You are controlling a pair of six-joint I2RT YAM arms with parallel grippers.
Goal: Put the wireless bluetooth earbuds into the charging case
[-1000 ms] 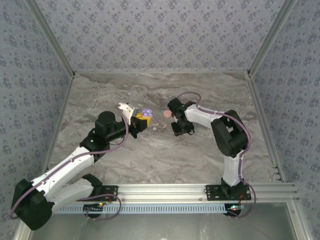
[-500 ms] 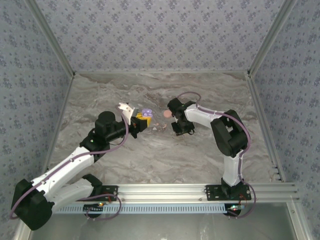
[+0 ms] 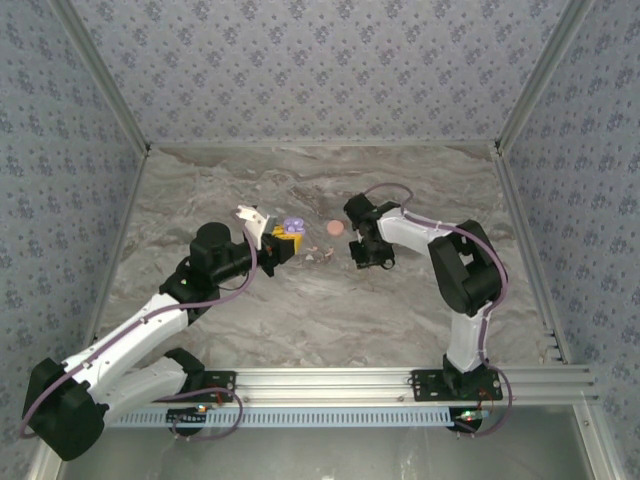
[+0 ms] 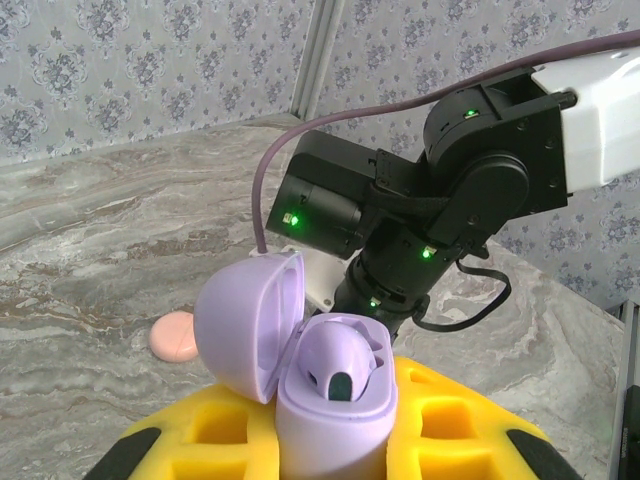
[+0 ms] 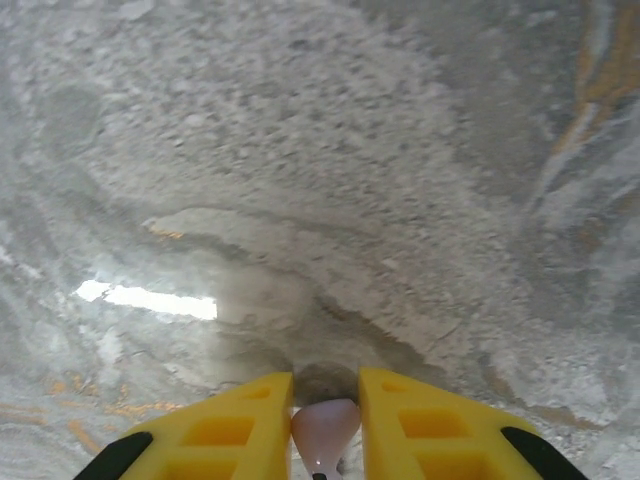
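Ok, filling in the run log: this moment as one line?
left fingers: shut on open lilac charging case | right fingers: shut on pale earbud | earbud: not yet in case | pink disc: on table

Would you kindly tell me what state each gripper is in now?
Left gripper: closed on the open lilac plastic charging case.
Right gripper: closed on a small pale lilac earbud.

Inside right claw (image 5: 326, 388) an earbud (image 5: 325, 432), case (image 4: 335, 400) leftward
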